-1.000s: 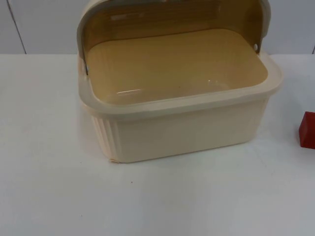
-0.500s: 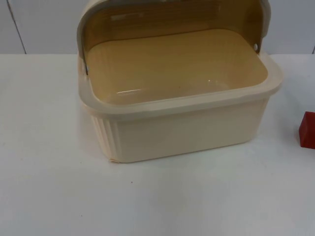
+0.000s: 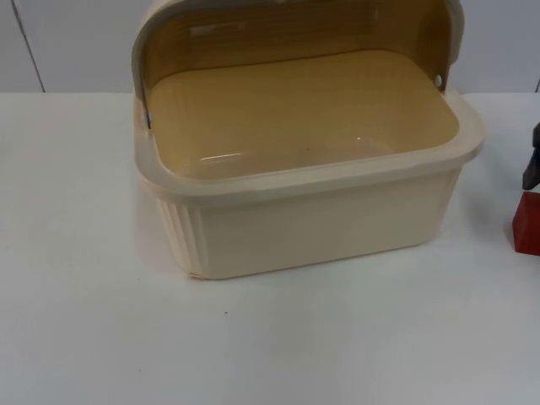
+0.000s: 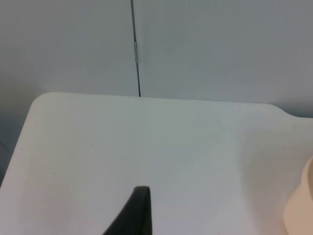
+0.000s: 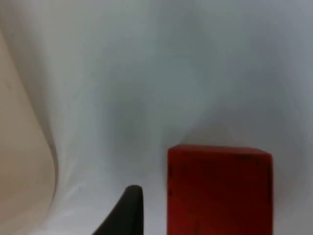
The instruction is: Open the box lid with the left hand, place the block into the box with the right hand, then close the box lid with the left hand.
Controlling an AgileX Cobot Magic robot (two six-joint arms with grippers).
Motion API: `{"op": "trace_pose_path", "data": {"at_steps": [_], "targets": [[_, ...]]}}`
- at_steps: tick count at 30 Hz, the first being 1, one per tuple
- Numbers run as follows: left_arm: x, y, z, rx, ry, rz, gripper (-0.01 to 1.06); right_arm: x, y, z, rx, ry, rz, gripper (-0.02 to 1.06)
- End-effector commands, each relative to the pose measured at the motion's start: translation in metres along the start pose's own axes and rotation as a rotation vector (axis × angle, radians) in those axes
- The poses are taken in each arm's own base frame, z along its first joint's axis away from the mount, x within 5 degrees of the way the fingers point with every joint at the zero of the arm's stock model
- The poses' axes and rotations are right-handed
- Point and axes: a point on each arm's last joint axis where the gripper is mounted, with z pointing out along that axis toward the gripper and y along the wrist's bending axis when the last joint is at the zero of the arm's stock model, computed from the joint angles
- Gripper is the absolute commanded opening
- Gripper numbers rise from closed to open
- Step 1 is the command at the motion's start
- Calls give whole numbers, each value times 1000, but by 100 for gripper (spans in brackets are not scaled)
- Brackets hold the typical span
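Note:
The cream box [image 3: 321,224] stands in the middle of the table with its tinted lid [image 3: 295,34] swung up and back, and its inside is bare. A red block [image 3: 528,224] sits on the table at the right, apart from the box. My right gripper [image 3: 531,162] hangs just above and behind the block. In the right wrist view the red block [image 5: 219,188] lies close below, with the box wall [image 5: 22,161] off to one side. My left gripper [image 4: 139,215] waits over bare table to the left of the box [image 4: 301,205].
The white table [image 3: 101,337] ends at the grey partition wall [image 3: 67,42] behind the box. The table's far left corner [image 4: 41,100] lies beyond the left gripper.
The right gripper has come into the top view at the right edge, above the red block. Box, lid and block have not moved.

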Motion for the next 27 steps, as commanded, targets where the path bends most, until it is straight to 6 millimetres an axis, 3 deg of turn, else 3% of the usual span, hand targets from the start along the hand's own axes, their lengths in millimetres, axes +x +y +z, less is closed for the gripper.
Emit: {"op": "trace_pose_path", "data": {"at_steps": [1, 8, 15, 17, 18, 19, 21, 24, 25, 27], "targets": [[-1, 2, -3, -7, -15, 5, 104, -1, 9, 6, 5, 4, 2, 105], [-1, 2, -3, -18, -14, 20, 104, 5, 23, 24, 55, 10, 4, 105], [-1, 3, -3, -22, -14, 25, 104, 10, 23, 35, 65, 23, 17, 102], [-1, 3, -3, -22, -16, 25, 104, 9, 24, 35, 59, 15, 15, 91], [-1, 3, -3, -22, -18, 25, 104, 9, 24, 35, 57, 12, 15, 79], [-1, 3, -3, -22, -18, 25, 104, 9, 24, 35, 57, 12, 15, 79], [-2, 3, -2, -22, -21, 25, 104, 9, 24, 35, 56, 11, 23, 50], [-1, 3, -1, -22, -20, 25, 104, 9, 24, 35, 56, 14, 40, 16], [-1, 3, -1, -22, -20, 25, 104, 9, 24, 35, 56, 14, 40, 16], [-2, 3, -1, -22, -22, 25, 104, 10, 23, 35, 64, 24, 47, 1]]}}
